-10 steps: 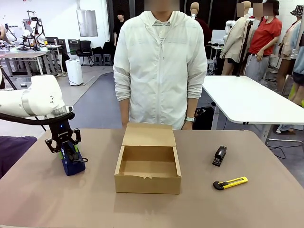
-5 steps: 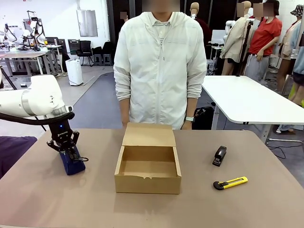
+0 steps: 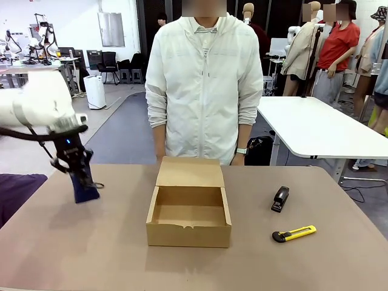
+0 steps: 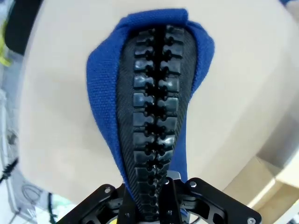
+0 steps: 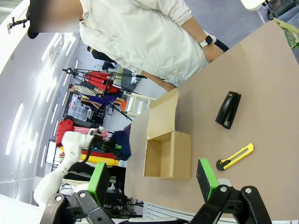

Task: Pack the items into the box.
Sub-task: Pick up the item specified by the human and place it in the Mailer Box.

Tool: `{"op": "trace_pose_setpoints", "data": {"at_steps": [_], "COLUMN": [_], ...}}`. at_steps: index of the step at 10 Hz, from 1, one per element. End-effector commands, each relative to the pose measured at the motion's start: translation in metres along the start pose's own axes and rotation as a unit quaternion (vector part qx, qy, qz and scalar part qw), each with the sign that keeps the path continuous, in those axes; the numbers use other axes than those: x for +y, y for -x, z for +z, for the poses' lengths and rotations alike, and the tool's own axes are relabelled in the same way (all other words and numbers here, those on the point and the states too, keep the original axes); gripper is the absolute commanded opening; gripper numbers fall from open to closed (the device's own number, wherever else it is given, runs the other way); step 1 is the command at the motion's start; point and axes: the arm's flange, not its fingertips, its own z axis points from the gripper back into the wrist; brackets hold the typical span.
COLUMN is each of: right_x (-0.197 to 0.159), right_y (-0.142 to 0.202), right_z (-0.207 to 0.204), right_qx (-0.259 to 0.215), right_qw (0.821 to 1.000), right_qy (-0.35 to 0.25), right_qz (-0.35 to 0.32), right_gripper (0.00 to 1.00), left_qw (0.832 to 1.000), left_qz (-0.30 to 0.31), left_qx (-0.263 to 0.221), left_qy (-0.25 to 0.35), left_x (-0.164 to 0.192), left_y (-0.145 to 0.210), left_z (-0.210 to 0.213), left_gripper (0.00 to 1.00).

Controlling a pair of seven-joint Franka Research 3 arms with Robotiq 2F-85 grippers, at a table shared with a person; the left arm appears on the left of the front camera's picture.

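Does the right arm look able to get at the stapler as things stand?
Probably yes: the right pincer is open and empty, and the stapler lies alone on bare table, apart from the knife and box.

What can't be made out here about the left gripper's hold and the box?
Front view: blur smears the left gripper; whether the blue bundle clears the table is unclear.
Left wrist view: the bundle covers that gripper's fingertips, so pad contact is hidden.
Front view: the box's near wall hides the front of its floor.
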Motion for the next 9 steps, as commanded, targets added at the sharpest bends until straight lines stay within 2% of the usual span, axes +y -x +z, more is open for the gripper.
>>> {"op": "trace_pose_setpoints", "data": {"at_steps": [1,2,3,4,8,9], "right_x": [0.001,0.001,0.001,0.001,0.001,0.001], "right_y": [-0.003,-0.003,-0.003,-0.003,-0.003,-0.003], "right_z": [-0.002,-0.002,-0.002,-0.002,-0.002,-0.002], "right_qx": [-0.008,-0.008,-0.008,-0.008,-0.008,-0.008], "right_qw": [1.0,1.0,1.0,1.0,1.0,1.0], "right_qy": [-0.015,-0.015,-0.015,-0.015,-0.015,-0.015], "right_qz": [0.011,0.011,0.011,0.011,0.011,0.011], "right_gripper": [1.0,1.0,1.0,1.0,1.0,1.0], "left_qw": [0.998,0.999,1.0,0.999,0.999,0.981], "left_qz": [-0.069,-0.019,-0.006,-0.036,-0.033,-0.179], "left_qx": [-0.006,-0.018,0.015,-0.022,-0.014,-0.031], "left_qy": [-0.003,0.027,0.004,0.005,0.003,0.073], "left_x": [0.026,0.033,0.043,0.027,0.03,0.013], "left_y": [0.011,0.009,0.003,0.018,0.017,0.009], "left_z": [0.093,0.117,0.125,0.105,0.114,0.106], "left_gripper": [0.0,0.0,0.0,0.0,0.0,0.0]}}
